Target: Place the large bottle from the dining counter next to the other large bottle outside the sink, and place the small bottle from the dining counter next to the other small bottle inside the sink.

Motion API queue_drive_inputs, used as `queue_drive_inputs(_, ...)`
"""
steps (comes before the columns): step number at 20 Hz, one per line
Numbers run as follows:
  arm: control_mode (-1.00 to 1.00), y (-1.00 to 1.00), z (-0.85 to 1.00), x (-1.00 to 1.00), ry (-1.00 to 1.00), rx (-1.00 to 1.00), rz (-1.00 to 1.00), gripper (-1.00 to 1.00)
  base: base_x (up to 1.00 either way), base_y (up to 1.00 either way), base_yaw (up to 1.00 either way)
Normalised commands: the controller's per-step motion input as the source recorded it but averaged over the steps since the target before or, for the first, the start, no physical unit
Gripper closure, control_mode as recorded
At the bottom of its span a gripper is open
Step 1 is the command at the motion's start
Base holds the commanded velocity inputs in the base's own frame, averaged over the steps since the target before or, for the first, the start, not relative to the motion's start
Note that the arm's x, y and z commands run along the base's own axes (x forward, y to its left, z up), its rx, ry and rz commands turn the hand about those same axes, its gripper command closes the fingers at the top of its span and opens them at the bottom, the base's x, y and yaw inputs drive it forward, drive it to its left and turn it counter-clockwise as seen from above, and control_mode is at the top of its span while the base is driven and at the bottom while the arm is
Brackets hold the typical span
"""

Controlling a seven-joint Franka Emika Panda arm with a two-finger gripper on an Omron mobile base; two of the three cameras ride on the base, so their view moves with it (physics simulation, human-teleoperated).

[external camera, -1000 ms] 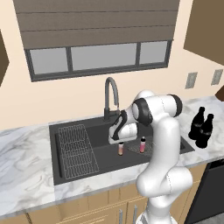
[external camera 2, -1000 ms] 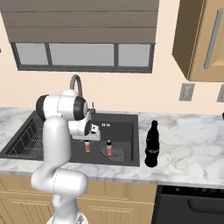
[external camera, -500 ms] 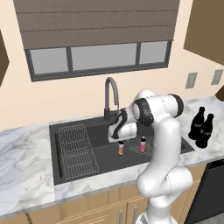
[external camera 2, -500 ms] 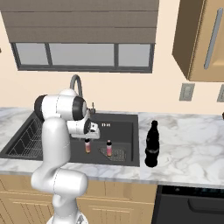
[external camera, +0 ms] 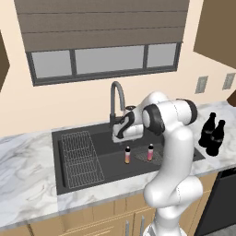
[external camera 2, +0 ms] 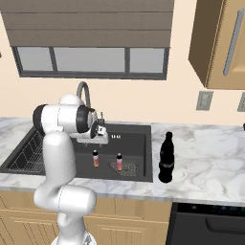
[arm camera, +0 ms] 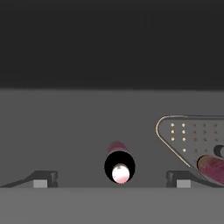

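Down on the sink (external camera: 62, 159) floor the small bottle (external camera: 127, 155) stands upright, claw (arm camera: 111, 178) wide open and empty above it

Both base views are evenly and softly lit, with no single strong source to be made out; the cream wall (external camera: 69, 108) and the marble counter (external camera: 27, 184) read bright and flat. Shadows are faint: the sink (external camera: 106, 159) is the darkest area, a uniform dark grey with little shading. The white arm (external camera 2: 60, 158) shows gentle shading on its underside and no harsh glare. Edges look slightly soft and coarse, as in a low-resolution render, without lens bending at the borders. The hand view is dim, all greys, with a small bright glint on the small bottle (arm camera: 119, 168) seen from above.
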Motion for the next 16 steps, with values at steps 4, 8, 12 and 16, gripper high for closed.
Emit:
queue_drive_inputs(4,-1.0,0.05,0.26,0.06,0.02,-0.01,0.01,-1.0,0.0,0.0,0.0)
queue_drive_inputs(8,-1.0,-0.01,0.22,-0.01,0.02,-0.02,0.0,-1.0,0.0,0.0,0.0)
queue_drive_inputs(12,-1.0,-0.39,0.12,-0.27,0.0,0.0,-0.01,-1.0,0.0,0.0,0.0)
queue_drive_inputs(16,-1.0,-0.54,0.22,-0.19,0.0,0.0,-0.07,-1.0,0.0,0.0,0.0)
